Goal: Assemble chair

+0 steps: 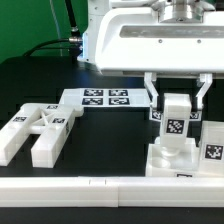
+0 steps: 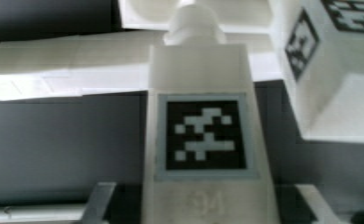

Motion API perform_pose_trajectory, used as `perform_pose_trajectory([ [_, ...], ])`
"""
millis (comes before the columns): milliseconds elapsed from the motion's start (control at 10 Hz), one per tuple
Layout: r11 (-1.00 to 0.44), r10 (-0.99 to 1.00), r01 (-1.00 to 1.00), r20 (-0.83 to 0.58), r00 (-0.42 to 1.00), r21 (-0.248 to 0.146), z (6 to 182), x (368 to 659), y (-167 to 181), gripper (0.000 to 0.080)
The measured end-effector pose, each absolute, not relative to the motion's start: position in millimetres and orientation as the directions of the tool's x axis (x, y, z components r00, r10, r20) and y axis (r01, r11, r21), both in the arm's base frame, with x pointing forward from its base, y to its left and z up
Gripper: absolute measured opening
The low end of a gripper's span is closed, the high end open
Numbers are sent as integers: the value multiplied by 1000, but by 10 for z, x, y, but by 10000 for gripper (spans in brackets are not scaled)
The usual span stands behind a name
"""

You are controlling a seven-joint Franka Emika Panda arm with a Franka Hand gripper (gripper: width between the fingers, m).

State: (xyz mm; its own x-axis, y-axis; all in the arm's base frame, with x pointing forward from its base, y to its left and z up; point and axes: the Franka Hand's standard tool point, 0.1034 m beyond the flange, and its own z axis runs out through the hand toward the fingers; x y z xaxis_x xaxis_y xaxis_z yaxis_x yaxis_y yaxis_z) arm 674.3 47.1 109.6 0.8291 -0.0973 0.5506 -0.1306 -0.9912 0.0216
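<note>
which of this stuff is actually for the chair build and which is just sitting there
For the job: upright block in the gripper; base stack below it; loose parts on the exterior view's left.
Just lying about: marker board; long rail.

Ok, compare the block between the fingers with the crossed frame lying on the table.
The block stands upright; the frame lies flat. The block is one narrow post; the frame is wider, with bars that cross. Both are white and carry black-and-white square tags.
</note>
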Motion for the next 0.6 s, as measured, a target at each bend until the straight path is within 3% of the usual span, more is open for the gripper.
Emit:
perform_pose_trajectory([
  [200,-993,-53,-99,546,836,56,1058,6737,369,291],
  [600,-994,-36,-88,586,810,61,1040,6740,398,291],
])
